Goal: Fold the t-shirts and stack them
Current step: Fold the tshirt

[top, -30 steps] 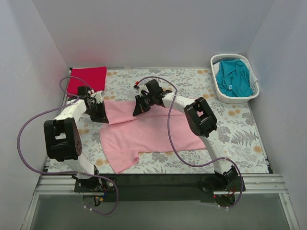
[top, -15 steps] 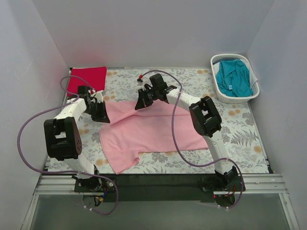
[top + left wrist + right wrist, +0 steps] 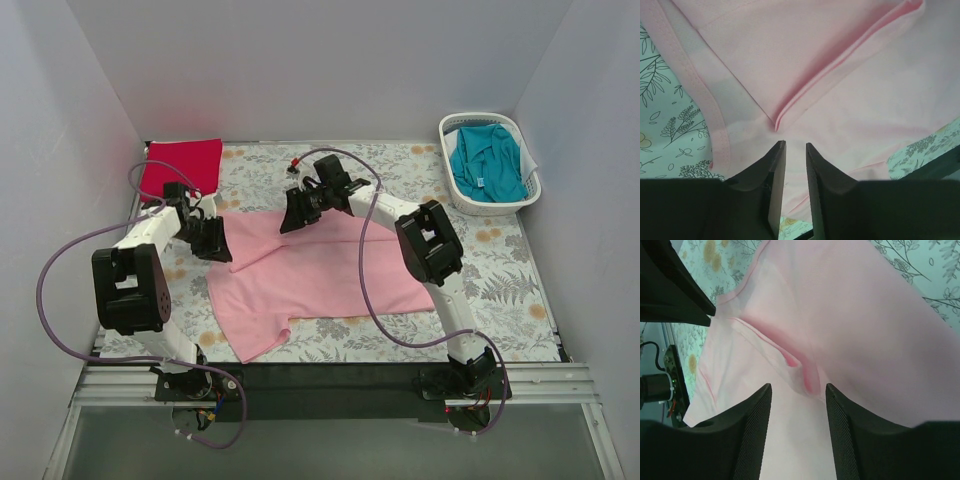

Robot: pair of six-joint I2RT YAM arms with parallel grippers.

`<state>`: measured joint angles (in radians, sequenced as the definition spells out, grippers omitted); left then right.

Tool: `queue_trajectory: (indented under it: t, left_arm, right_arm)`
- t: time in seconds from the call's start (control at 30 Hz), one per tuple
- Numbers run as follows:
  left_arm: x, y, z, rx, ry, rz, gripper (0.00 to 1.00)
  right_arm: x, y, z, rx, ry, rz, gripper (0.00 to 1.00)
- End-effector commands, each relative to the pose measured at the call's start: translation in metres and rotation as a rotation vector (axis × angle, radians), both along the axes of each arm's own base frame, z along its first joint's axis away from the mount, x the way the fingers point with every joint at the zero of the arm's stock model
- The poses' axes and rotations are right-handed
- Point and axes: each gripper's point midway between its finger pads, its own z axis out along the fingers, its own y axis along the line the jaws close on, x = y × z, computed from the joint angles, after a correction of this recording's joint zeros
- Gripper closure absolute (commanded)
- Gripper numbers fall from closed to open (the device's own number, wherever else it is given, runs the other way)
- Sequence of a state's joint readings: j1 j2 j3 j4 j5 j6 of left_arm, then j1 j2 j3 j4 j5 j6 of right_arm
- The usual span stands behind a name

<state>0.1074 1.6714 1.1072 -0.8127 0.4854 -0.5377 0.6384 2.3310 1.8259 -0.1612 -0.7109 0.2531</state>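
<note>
red short-sleeved cotton-look shirt (image 3: 182, 165): folded into a flat square at the far left corner, on the grey-and-orange floral cloth (image 3: 500, 280).

left gripper (image 3: 795, 146): jaws open only a crack. i see no cloth in the gap. the tips sit just short of a sharp crease at the pink shirt's left edge, near its stitched hem band (image 3: 715, 117).

light pink short-sleeved t-shirt (image 3: 320, 275): spread across the middle of the cloth between the two arms, mostly flat, with one sleeve pointing toward the near edge. the knit is matte, thin and limp. i'd expect it to be light, with no stiffness, so it will drape and drag and anything unsupported will sag. friction on the patterned cloth looks decent, so a pinched layer may pull its neighbours along. best holds are the hem band or a raised ridge, where there are two layers to bite, rather than the flat middle.

right gripper (image 3: 798, 386): jaws wide apart and holding nothing, over a puckered fold ridge (image 3: 802, 374) in from the shirt's far edge. that ridge is the obvious pinch point.

teal short-sleeved shirt (image 3: 487, 160): crumpled in the white slatted plastic basket (image 3: 492, 207) at far right, well apart from both arms and not yet folded.
</note>
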Motion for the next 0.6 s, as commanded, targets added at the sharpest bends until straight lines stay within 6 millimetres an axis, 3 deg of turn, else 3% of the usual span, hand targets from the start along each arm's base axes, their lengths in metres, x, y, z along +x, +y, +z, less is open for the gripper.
queue_trajectory:
  t: [0.0, 0.03, 0.07, 0.1, 0.23, 0.4, 0.47, 0.57]
  left_arm:
    - [0.025, -0.003, 0.039, -0.027, -0.129, -0.02, 0.76]
    - [0.044, -0.002, 0.059, -0.039, -0.201, -0.006, 0.75]
    - [0.046, -0.001, 0.057, -0.039, -0.206, -0.006, 0.75]
    - [0.066, 0.002, 0.073, -0.03, -0.265, 0.018, 0.75]
    - [0.108, 0.004, 0.078, -0.052, -0.297, 0.069, 0.76]
    - [0.139, 0.003, 0.05, -0.106, -0.262, 0.13, 0.78]
    - [0.146, 0.004, 0.027, -0.102, -0.217, 0.154, 0.81]
    - [0.153, 0.012, 0.003, -0.075, -0.201, 0.189, 0.83]
  right_arm:
    - [0.02, -0.029, 0.038, 0.024, -0.077, -0.029, 0.45]
    - [0.031, -0.043, 0.044, 0.012, -0.102, -0.058, 0.45]
    - [0.03, -0.045, 0.041, 0.001, -0.102, -0.057, 0.45]
    - [0.041, -0.061, 0.047, -0.014, -0.129, -0.084, 0.45]
    - [0.064, -0.109, 0.045, -0.095, -0.16, -0.166, 0.5]
    - [0.084, -0.178, 0.025, -0.187, -0.135, -0.277, 0.56]
    - [0.087, -0.204, 0.01, -0.228, -0.112, -0.31, 0.58]
    - [0.087, -0.23, -0.013, -0.296, -0.092, -0.335, 0.6]
